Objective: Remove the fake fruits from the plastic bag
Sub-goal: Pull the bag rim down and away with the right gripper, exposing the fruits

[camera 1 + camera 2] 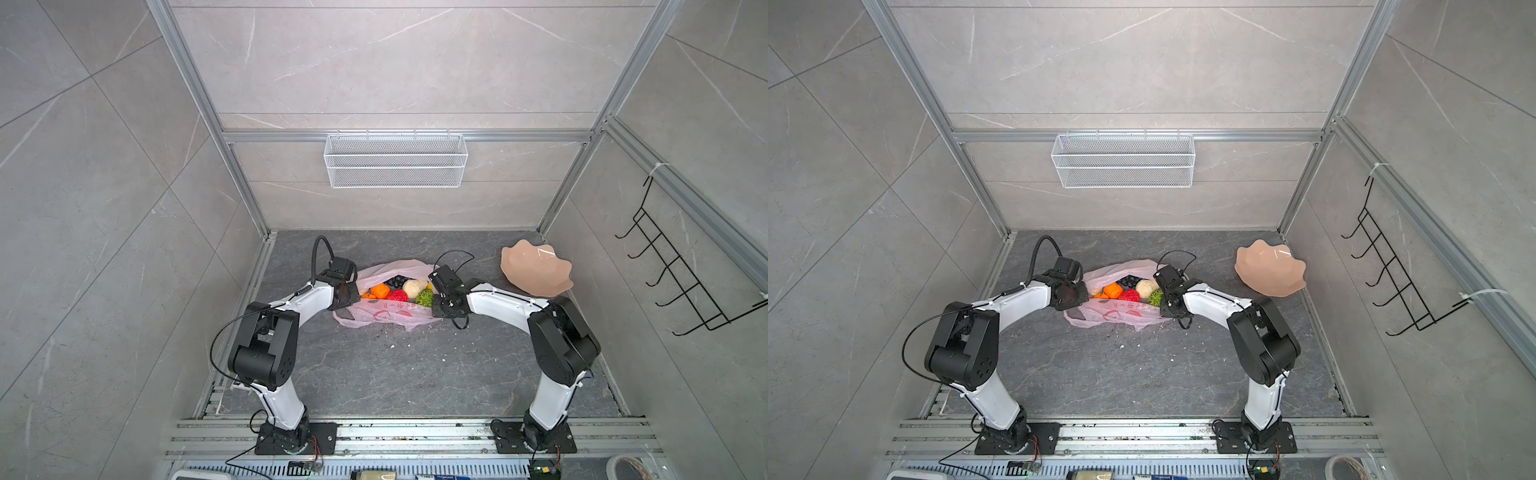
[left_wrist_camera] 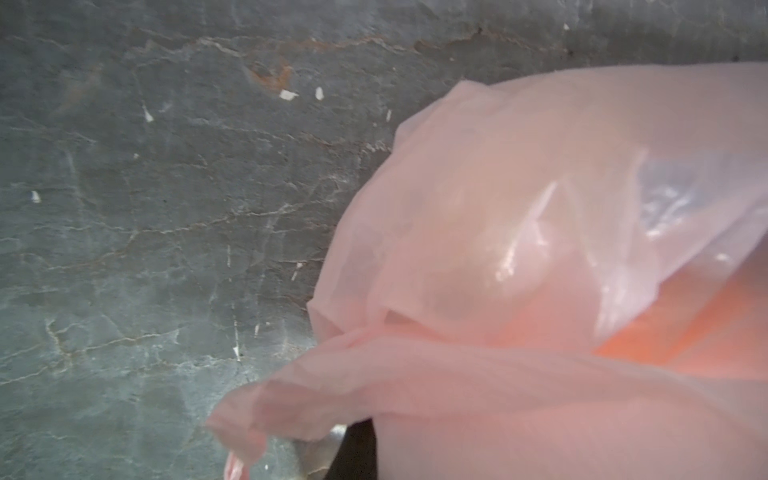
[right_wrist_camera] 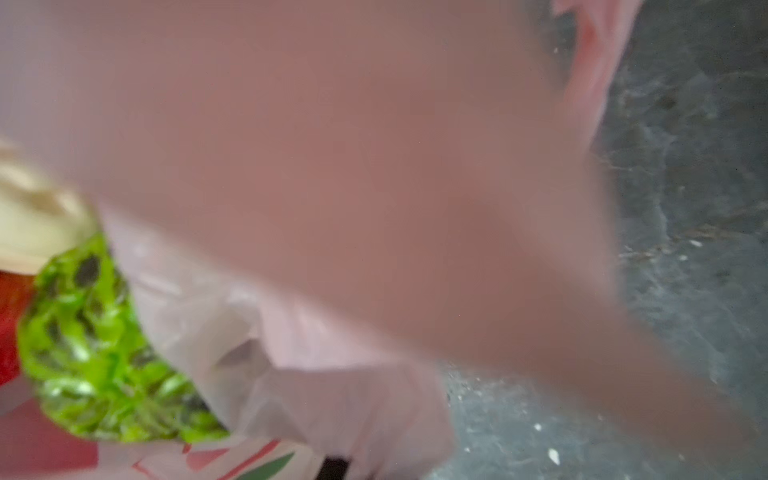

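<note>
Pink plastic bag (image 1: pixel 386 313) is pinched by fully closed left gripper (image 1: pixel 351 299) and right gripper (image 1: pixel 435 307), so it could easily get ripped if yanked.

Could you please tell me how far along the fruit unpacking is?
Done: nothing is out yet; the fake fruits sit inside the plastic bag. In hand: left pincer and right pincer appear shut on the bag's opposite edges, holding its mouth open. Remaining: lifting every fruit out.

Pale-pink plastic bag (image 2: pixel 498 228) bunched, orange fruit (image 2: pixel 665 332) glowing through, grey stone surface (image 2: pixel 145 208)
</note>
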Motion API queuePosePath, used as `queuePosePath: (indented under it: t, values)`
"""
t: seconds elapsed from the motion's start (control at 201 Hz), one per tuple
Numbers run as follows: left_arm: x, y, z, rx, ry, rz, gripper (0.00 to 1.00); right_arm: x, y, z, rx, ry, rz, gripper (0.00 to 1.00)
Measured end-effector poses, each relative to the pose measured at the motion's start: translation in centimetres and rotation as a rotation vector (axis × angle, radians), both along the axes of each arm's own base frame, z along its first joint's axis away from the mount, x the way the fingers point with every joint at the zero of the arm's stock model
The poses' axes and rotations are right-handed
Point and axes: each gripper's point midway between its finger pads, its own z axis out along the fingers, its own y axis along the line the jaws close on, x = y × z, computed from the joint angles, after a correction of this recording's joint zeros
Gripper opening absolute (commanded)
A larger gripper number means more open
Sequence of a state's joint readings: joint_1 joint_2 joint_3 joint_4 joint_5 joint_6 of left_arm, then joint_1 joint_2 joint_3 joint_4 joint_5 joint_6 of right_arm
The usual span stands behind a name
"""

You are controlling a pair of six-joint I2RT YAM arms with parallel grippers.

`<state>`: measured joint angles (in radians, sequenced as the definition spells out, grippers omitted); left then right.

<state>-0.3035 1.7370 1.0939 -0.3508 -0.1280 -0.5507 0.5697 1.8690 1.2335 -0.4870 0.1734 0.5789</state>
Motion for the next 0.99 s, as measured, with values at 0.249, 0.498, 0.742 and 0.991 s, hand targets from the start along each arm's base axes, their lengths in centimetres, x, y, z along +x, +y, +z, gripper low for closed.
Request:
queuePosePath:
  t: [0.249, 0.498, 0.742, 0.991]
  values:
    - [-1.2, 6.2, 0.1, -0.009, -0.004, 0.165, 0.0, 5.5, 7.0, 2.1, 0.075, -0.084, 0.109, 0.06]
    - [-2.6, 9.5, 1.5, -0.01, -0.063, 0.26, 0.0, 8.1, 16.0, 4.3, 0.156, -0.159, 0.262, 0.06]
    - [-1.6, 7.6, 2.0, -0.044, -0.102, 0.178, 0.0, 7.8, 15.4, 3.6, 0.109, -0.141, 0.273, 0.09]
    - [-1.7, 7.0, 1.8, -0.03, -0.098, 0.153, 0.0, 7.9, 14.6, 3.1, 0.079, -0.14, 0.26, 0.09]
